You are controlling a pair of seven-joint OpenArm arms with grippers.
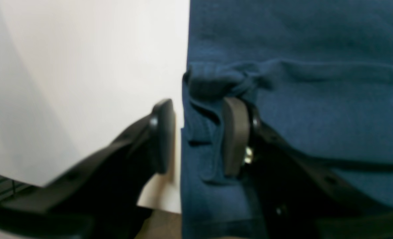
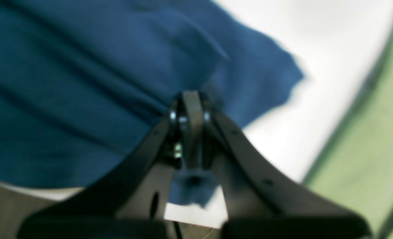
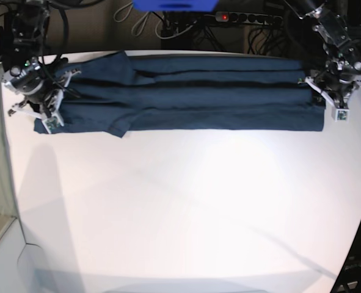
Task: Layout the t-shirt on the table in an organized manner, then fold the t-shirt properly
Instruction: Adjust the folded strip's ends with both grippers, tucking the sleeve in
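The t-shirt [image 3: 186, 91] lay at the far side of the table [image 3: 186, 207], stretched into a long narrow band w/ several lengthwise folds; soft matte navy knit, dark creases running side to side, one sleeve flap hanging toward the near edge on the base view's left. Table top was smooth matte white w/ a curved rim.

Left gripper [image 1: 199, 136] hung over the shirt's end on the base view's right, arm reaching down from above the far corner. Its black rounded fingers [image 1: 236, 136] stood apart: one pad above the bunched hem, the other over bare table just beside the cloth edge, so no clamp on fabric.

Right gripper [image 2: 191, 126] was at the opposite end, by the sleeve. Jaws were pressed together and pinched a fold of the t-shirt, w/ a bit of cloth poking out below the pads; view blurry.
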